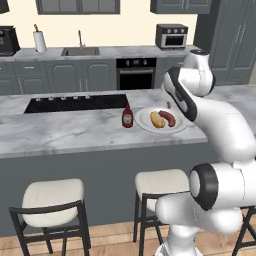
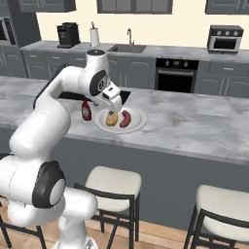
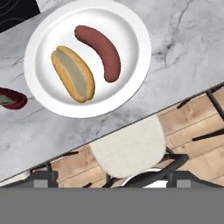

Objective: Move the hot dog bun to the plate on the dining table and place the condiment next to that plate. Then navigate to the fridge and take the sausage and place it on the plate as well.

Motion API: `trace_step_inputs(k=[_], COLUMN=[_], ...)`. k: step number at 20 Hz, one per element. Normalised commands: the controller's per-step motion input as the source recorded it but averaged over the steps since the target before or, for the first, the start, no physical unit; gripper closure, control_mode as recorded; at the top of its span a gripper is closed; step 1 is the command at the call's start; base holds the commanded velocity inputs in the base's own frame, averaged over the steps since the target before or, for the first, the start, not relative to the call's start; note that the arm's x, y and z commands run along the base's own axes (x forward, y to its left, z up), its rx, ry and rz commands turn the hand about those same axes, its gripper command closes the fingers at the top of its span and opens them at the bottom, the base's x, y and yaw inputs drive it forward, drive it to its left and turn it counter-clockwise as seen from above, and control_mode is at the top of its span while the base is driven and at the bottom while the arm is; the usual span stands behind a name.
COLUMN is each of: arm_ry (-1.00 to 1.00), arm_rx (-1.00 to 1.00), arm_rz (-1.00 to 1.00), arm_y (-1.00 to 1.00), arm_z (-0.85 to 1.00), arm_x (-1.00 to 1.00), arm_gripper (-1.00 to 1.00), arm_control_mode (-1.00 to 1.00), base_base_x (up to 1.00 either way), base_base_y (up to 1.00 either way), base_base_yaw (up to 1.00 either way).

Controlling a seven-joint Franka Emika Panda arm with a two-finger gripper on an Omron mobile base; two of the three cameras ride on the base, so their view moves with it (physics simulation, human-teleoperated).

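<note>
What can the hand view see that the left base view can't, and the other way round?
Only the hand view looks straight down into the split top of the hot dog bun. Only the left base view takes in the black cooktop, the sink and the whole upright ketchup bottle. Both show the plate with the bun and the sausage side by side.

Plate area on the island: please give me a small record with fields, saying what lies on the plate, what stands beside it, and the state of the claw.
plate: on the marble table, near its front edge
on plate: bun and sausage, side by side, apart
beside plate: ketchup, upright, on the cooktop side, close to the rim
claw: open, above the plate, holding nothing
below table edge: stool
task state: all three items appear placed
</note>
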Motion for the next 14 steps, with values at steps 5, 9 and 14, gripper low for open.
trace_step_inputs(k=[5, 9, 14], arm_ry=[-0.04, -0.11, -0.12], arm_rx=[-0.07, -0.15, -0.22], arm_rz=[0.17, 0.16, 0.15], arm_y=[0.59, 0.49, 0.32], arm_z=[-0.26, -0.37, -0.37], arm_x=[-1.0, -1.0, -1.0], arm_gripper=[-1.0, -1.0, -1.0], arm_control_mode=[-1.0, -1.0, -1.0], base_base_x=[0.0, 0.0, 0.0], base_base_y=[0.0, 0.0, 0.0], base_base_yaw=[0.0, 0.0, 0.0])
